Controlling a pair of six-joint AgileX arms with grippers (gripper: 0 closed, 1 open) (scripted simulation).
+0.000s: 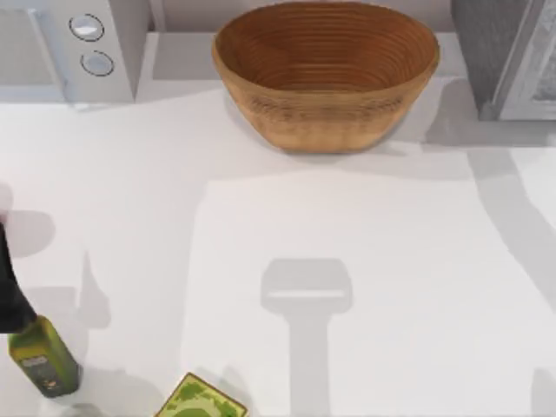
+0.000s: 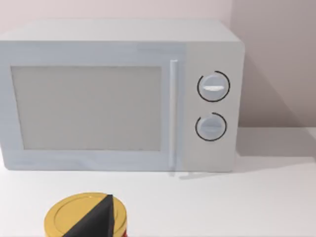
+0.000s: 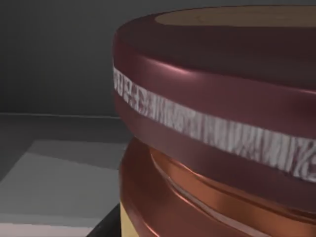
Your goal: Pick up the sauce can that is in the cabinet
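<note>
Sauce can (image 3: pixel 207 128): standing upright, long axis vertical, maroon rim close to the right wrist camera, inside dark grey walls.
Cabinet (image 1: pixel 508 56): sitting at the table's (image 1: pixel 347 243) far right.
Grippers: state cannot be told.

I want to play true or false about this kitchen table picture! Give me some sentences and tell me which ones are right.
1. The basket sits at the back of the table, between the microwave and the cabinet. True.
2. The basket is full of fruit. False: nothing lies inside it.
3. The microwave has two round knobs. True.
4. The microwave door hangs wide open. False: in the left wrist view it is closed.
5. The green oil bottle stands at the top view's left, near the front edge. True.
6. The sauce can is bright blue. False: the right wrist view shows it very close, dark maroon with a pale band.
</note>
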